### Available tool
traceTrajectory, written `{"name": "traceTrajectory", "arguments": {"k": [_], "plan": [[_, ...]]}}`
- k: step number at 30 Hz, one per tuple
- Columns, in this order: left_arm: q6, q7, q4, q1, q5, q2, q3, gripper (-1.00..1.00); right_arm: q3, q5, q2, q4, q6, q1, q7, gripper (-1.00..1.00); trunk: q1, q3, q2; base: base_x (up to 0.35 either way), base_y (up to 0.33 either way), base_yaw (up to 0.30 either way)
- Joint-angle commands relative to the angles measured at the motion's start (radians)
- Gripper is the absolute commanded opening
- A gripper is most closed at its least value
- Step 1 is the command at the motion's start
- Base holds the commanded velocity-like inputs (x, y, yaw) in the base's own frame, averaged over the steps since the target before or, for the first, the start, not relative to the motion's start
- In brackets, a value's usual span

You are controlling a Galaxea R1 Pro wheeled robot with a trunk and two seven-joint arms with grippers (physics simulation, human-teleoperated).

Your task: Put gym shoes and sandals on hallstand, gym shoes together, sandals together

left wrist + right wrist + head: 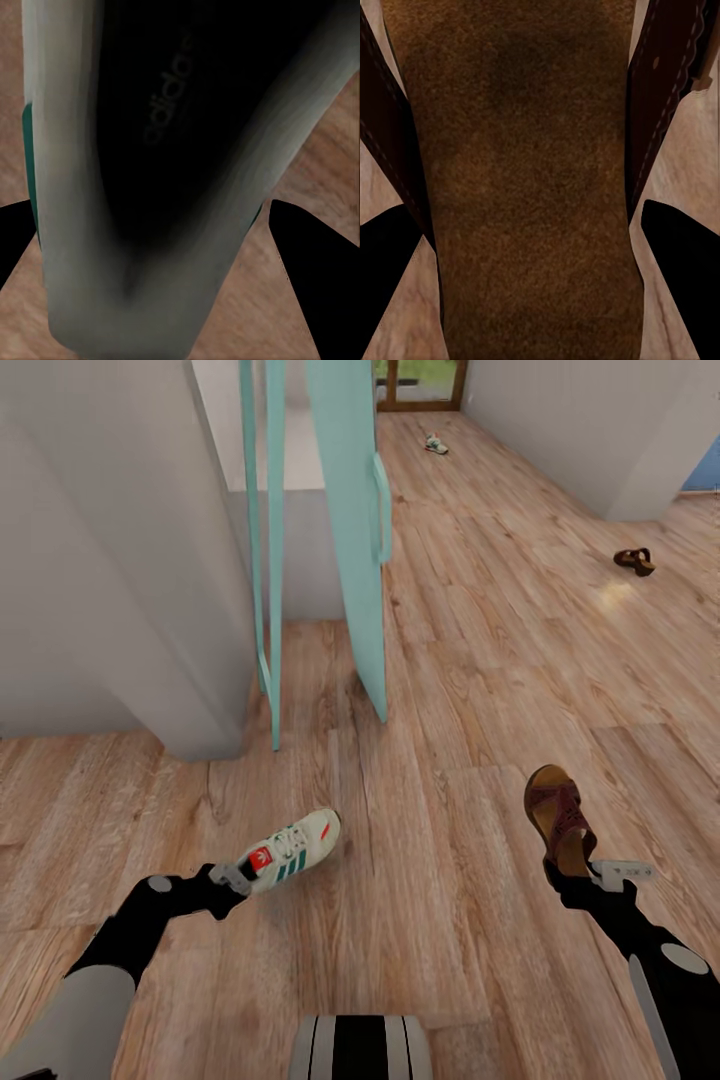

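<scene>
Two shoes are held up over the corridor floor (440,920), one in each gripper, and two more lie far off down the corridor. At the near left, the left gripper (232,878) grips the heel end of a white gym shoe (292,851) with green side stripes and a red patch; its toe points away to the far right. From the left wrist camera, the shoe's dark opening (172,127) sits between the two black fingertips (311,270), which press against its pale sides, with wood planks behind.

Further left and far stands a grey wall corner (120,560), and beside it a pale teal door (352,530) with a long handle hangs ajar. Beyond the door, far up the corridor, the second gym shoe (435,445) lies on the planks near a wood-framed doorway (420,385).

At the near right, the right gripper (585,875) clasps the heel of a dark brown sandal (560,818), toe pointing away. The right wrist camera shows its tan footbed (525,180) between the black fingertips (682,270), straps at either side. The other sandal (634,561) rests on the floor far right, well apart from everything else.
</scene>
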Motion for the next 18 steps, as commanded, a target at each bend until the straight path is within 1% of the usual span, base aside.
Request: {"name": "traceTrajectory", "arguments": {"k": [1, 2, 5, 6, 7, 8, 10, 11, 12, 14, 15, 16, 17, 18], "plan": [[0.007, 0.001, -0.001, 0.001, 0.011, 0.000, 0.014, -1.00, -0.002, 0.002, 0.000, 0.001, 0.005, 0.000, 0.007, -1.00, -0.001, 0.005, 0.000, 0.000, 0.000, 0.000], [0.006, 0.019, -0.001, 0.005, 0.033, 0.002, 0.037, -1.00, -0.002, 0.001, 0.000, 0.005, 0.005, 0.000, 0.007, -1.00, -0.001, 0.010, 0.000, 0.000, 0.000, 0.000], [0.004, 0.045, 0.000, 0.014, 0.056, 0.003, 0.075, -1.00, -0.002, 0.001, 0.000, 0.012, 0.003, 0.000, 0.008, -1.00, -0.002, 0.026, 0.001, 0.000, 0.000, 0.000], [0.001, 0.061, 0.001, 0.022, 0.067, 0.003, 0.100, -1.00, -0.002, 0.001, 0.000, 0.013, 0.002, 0.000, 0.008, -1.00, -0.003, 0.032, 0.001, 0.000, 0.000, 0.000], [-0.001, 0.066, 0.000, 0.026, 0.071, 0.003, 0.112, -1.00, -0.003, 0.001, 0.000, 0.014, 0.002, 0.000, 0.008, -1.00, -0.003, 0.037, 0.001, 0.000, 0.000, 0.000], [-0.007, 0.075, 0.000, 0.035, 0.077, 0.003, 0.135, -1.00, -0.003, 0.002, -0.001, 0.017, 0.000, 0.000, 0.008, -1.00, -0.004, 0.042, 0.002, 0.000, 0.000, 0.000], [-0.017, 0.081, -0.001, 0.045, 0.080, 0.003, 0.158, -1.00, -0.004, 0.003, -0.002, 0.022, -0.001, 0.000, 0.008, -1.00, -0.005, 0.053, 0.002, 0.000, 0.000, 0.000], [-0.045, 0.087, -0.002, 0.061, 0.084, 0.001, 0.203, -1.00, -0.004, 0.003, -0.005, 0.048, -0.011, 0.001, 0.009, -1.00, -0.005, 0.059, 0.002, 0.000, 0.000, 0.000], [-0.068, 0.089, -0.002, 0.071, 0.085, -0.001, 0.236, -1.00, -0.005, 0.002, -0.006, 0.069, -0.022, 0.001, 0.009, -1.00, -0.005, 0.064, 0.003, 0.000, 0.000, 0.000], [-0.093, 0.090, -0.001, 0.082, 0.086, -0.002, 0.272, -1.00, -0.005, 0.003, -0.008, 0.091, -0.038, 0.002, 0.009, -1.00, -0.006, 0.075, 0.003, 0.000, 0.000, -0.002], [-0.119, 0.092, 0.001, 0.092, 0.086, -0.004, 0.307, -1.00, -0.006, 0.003, -0.009, 0.113, -0.058, 0.003, 0.009, -1.00, -0.007, 0.080, 0.003, 0.000, 0.000, -0.024], [-0.130, 0.094, 0.001, 0.097, 0.086, -0.005, 0.324, -1.00, -0.006, 0.003, -0.009, 0.125, -0.070, 0.003, 0.009, -1.00, -0.007, 0.086, 0.004, 0.000, 0.000, -0.034], [-0.152, 0.097, 0.002, 0.108, 0.087, -0.007, 0.356, -1.00, -0.006, 0.003, -0.009, 0.148, -0.097, 0.004, 0.009, -1.00, -0.008, 0.091, 0.004, 0.000, 0.000, -0.050], [-0.161, 0.098, 0.002, 0.114, 0.087, -0.008, 0.370, -1.00, -0.006, 0.003, -0.009, 0.160, -0.111, 0.005, 0.008, -1.00, -0.008, 0.097, 0.004, 0.000, 0.000, -0.055]]}}
